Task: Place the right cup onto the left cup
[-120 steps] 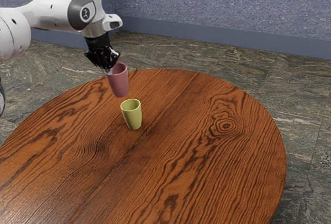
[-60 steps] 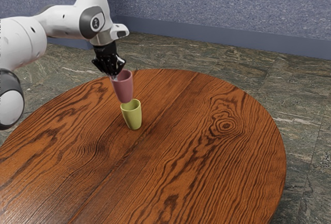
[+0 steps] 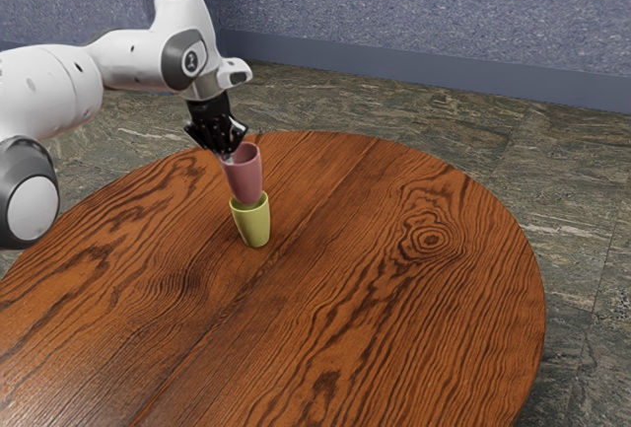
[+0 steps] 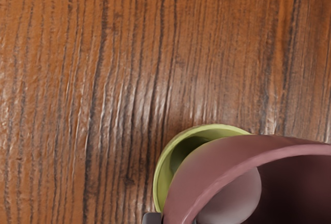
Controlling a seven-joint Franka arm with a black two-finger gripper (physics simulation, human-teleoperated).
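Pink cup [image 3: 245, 178] moved lower, mouth up, axis near-upright.

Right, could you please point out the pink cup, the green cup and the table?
Pink cup [image 3: 245, 176], exterior view, outer side wall.
Green cup [image 3: 254, 226], exterior view, outer side below the rim.
Table [image 3: 394, 319], exterior view, bare wooden top.

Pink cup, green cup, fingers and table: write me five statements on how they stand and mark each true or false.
1. The fingers grip the pink cup near its rim. True.
2. The green cup lies on its side. False: it stands upright on the table.
3. The pink cup's mouth faces down. False: it faces up.
4. In the wrist view, the pink cup hides part of the green cup's rim. True.
5. The table top is square. False: its edge is curved.
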